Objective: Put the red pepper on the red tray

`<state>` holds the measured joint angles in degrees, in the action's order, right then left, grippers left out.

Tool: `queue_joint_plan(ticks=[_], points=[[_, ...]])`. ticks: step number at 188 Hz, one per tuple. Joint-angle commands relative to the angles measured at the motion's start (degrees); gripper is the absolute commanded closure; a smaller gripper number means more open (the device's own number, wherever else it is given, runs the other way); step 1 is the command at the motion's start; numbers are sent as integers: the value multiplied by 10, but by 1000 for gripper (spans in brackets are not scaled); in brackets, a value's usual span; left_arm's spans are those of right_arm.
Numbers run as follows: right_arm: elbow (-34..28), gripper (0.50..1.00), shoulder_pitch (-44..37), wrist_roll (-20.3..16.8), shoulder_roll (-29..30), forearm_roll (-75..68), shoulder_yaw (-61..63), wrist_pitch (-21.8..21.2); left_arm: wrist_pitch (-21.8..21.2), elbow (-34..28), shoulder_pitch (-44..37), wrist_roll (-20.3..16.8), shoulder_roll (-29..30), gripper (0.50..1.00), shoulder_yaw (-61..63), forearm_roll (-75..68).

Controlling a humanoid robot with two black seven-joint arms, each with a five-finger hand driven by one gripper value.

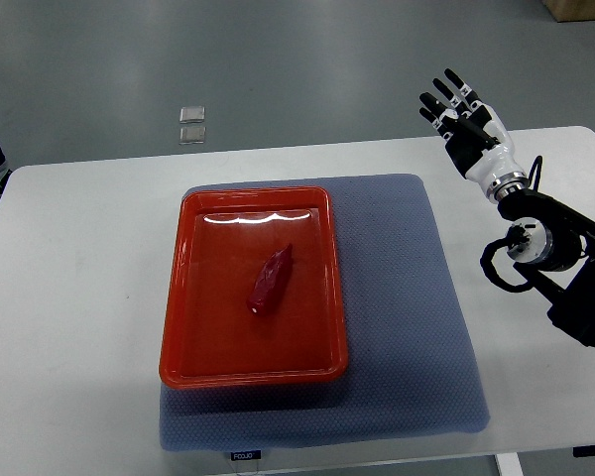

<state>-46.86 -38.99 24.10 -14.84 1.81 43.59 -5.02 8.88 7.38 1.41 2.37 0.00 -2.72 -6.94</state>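
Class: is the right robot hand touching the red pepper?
Apart. The top view shows the right robot hand open beyond the table's far right edge, while the red pepper lies in the red tray.

dark red pepper [271, 281], orange-red tray [193, 297], blue-grey dotted mat [407, 317], white table [69, 297].

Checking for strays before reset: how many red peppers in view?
1. The red pepper lies inside the red tray, near its middle, on the blue mat. Nothing in view could hide another. The right hand is open, off at the table's far right.
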Motion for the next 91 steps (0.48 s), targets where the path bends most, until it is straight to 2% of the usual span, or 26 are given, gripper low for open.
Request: queue_joint_plan(ticks=[1, 91], points=[[0, 587, 13, 3, 5, -7, -1, -2, 0, 0, 0, 0, 0, 500, 0, 0], [11, 587, 29, 5, 18, -4, 1, -1, 0, 0, -2, 0, 0, 500, 1, 0]])
